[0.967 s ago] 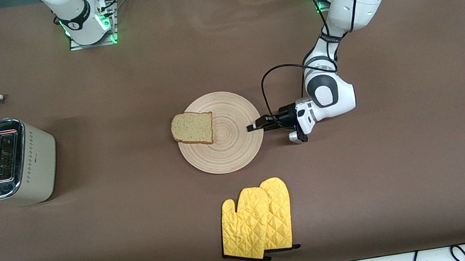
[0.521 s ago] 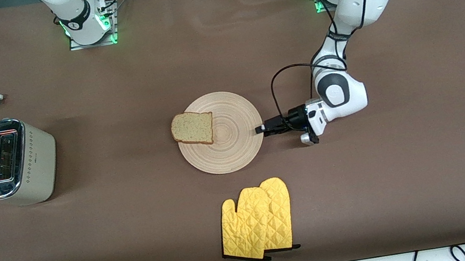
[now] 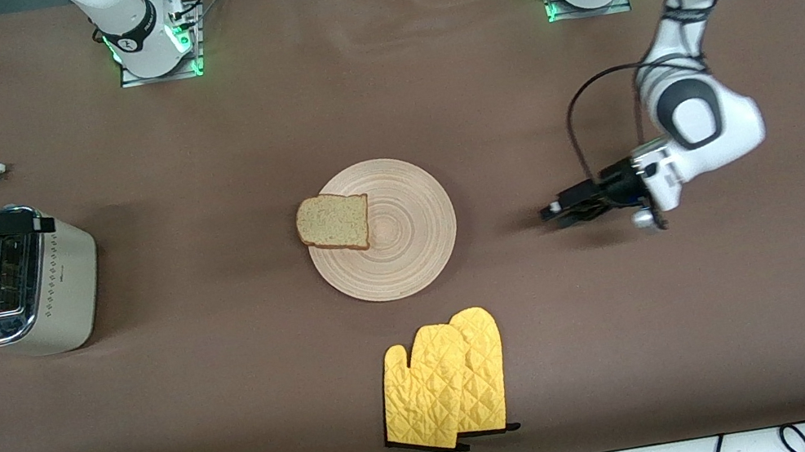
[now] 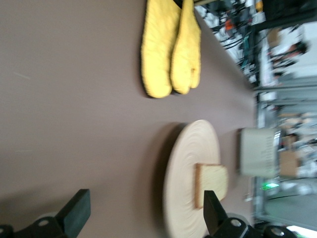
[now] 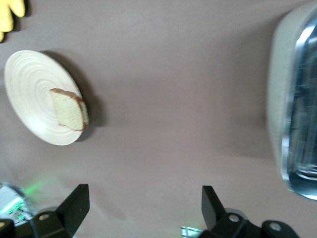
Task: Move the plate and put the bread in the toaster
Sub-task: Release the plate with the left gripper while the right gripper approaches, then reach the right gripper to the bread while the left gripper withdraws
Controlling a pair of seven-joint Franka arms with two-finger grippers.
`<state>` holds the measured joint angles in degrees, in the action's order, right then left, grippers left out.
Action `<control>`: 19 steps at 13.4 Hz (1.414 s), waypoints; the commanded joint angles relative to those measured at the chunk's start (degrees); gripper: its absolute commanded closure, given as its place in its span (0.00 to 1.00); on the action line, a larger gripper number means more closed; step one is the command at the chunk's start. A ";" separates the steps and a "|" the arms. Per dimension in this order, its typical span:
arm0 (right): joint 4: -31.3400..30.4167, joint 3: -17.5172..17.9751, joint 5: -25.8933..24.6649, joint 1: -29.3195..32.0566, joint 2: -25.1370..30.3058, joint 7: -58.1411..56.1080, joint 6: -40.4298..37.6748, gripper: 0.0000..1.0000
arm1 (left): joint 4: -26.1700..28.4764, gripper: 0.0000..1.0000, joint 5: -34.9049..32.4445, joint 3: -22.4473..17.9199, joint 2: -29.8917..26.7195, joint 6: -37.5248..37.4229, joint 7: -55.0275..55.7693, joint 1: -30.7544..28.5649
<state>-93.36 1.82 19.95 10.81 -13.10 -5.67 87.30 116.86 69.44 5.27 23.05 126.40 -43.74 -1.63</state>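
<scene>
- Brown tablecloth (image 3: 232,388) is carrying the wooden plate (image 3: 408,258) mid-table, bread slice (image 3: 334,222) lying on its toaster-side rim.
- Right gripper (image 3: 30,225), fingers spread, is hovering over the toaster (image 3: 19,281), closer to the bread.
- Left gripper (image 3: 556,214), jaws apart, is hanging toward the left arm's end.

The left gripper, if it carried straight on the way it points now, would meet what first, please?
Probably the plate: the open left gripper points at its rim across bare table, though its height is unclear.

The left gripper (image 4: 141,218) has its two black fingers (image 4: 74,212) spread wide with nothing between them. Ahead lies the round pale-wood plate (image 4: 184,163) carrying a square brown bread slice (image 4: 212,183) — yellow quilted oven mitts (image 4: 169,47) farther off.
</scene>
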 commanded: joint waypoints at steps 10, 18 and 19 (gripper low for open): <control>-12.99 0.46 13.26 -8.61 -5.87 -1.62 13.07 0.00 | -15.15 0.00 -59.13 2.82 -11.44 -20.37 36.07 -4.53; -20.55 7.48 21.71 -9.31 -9.65 -2.06 25.01 0.00 | -32.12 0.00 -72.78 2.90 -11.97 -42.00 38.98 -4.44; -20.55 8.36 21.97 -9.31 -10.36 -2.06 26.07 0.00 | -33.00 0.00 -72.18 2.73 -12.15 -43.41 43.52 -4.35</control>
<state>-112.37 8.61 40.24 1.20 -23.31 -6.97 110.87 87.09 -1.39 7.41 10.82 86.65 -4.95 -5.82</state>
